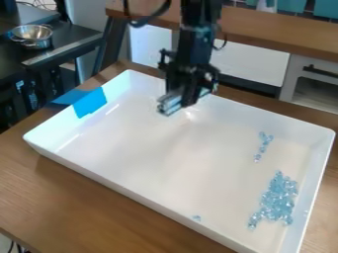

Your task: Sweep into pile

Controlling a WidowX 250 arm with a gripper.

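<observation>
Nearest the camera, the wooden table spreads out under a white, shallow-walled tray. Most of the clear bluish pieces lie heaped at the tray's 4 o'clock, near its wall. A thin straggle of the same pieces runs at 3 o'clock, apart from the heap, and a small bit sits just short of 6 o'clock. The black gripper hangs down at 12 o'clock, over the tray's far side, with a pale, striped piece at its lower end; whether it is spread or pressed together cannot be told. Blue tape covers part of the wall at 10 o'clock. Beyond, toward the view's 10 o'clock, stands a metal bowl.
</observation>
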